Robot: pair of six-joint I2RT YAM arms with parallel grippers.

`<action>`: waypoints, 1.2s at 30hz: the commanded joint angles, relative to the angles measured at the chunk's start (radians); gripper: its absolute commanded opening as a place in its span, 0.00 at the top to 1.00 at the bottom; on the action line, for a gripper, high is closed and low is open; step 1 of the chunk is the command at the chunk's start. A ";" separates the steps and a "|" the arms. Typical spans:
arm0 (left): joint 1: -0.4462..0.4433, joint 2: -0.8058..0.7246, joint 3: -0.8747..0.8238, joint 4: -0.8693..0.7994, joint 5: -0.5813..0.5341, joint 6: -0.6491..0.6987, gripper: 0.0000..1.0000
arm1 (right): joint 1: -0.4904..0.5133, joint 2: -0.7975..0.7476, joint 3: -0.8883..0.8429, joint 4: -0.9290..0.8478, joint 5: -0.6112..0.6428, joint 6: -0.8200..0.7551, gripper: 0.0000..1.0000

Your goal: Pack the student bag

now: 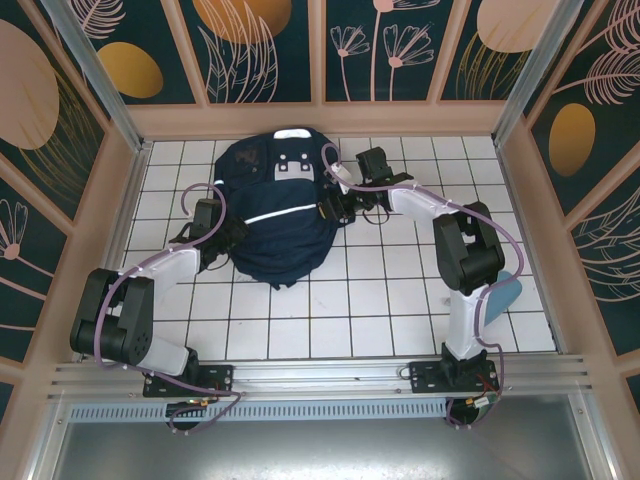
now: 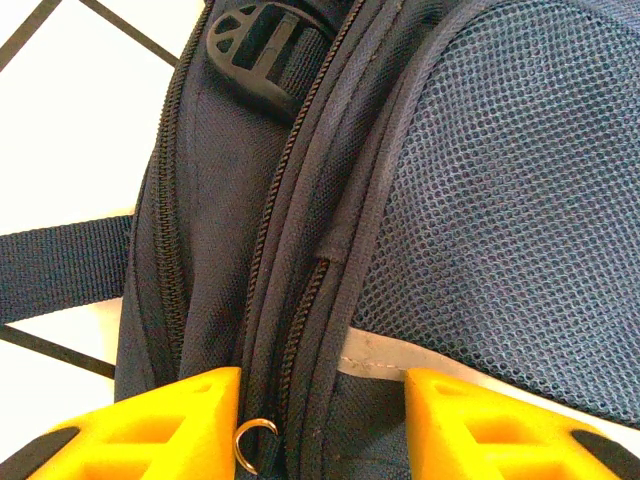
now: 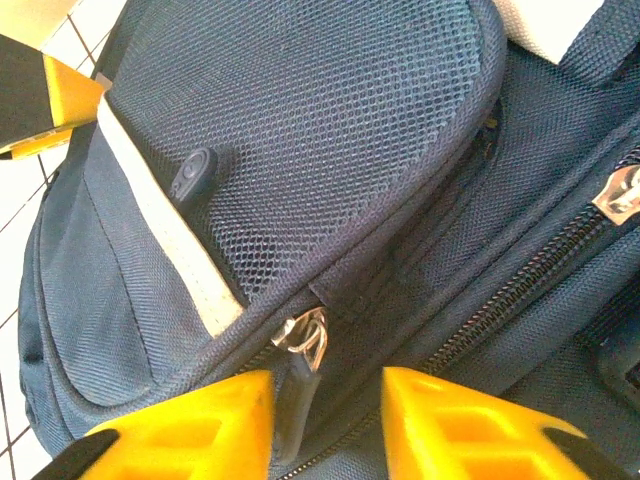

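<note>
student bag [image 1: 275, 215] fabric fills the left pincer [image 2: 322, 382] gap, grip unclear.

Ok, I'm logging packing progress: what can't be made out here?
The student bag's inside: top view, its own fabric covers it.
Whether the left gripper pinches the zip seam: left wrist view, fingers hide their contact faces.
Whether the right gripper holds the zipper pull: right wrist view, tab runs off the bottom edge.

Both arms reach forward and inward; left end effector [image 2: 320, 430] and right end effector [image 3: 325, 420] stand part-open, seemingly unclamped.
</note>
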 commanded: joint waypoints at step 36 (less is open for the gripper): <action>0.019 -0.009 -0.031 0.053 0.135 0.004 0.62 | 0.280 -0.226 -0.246 0.001 0.292 0.042 1.00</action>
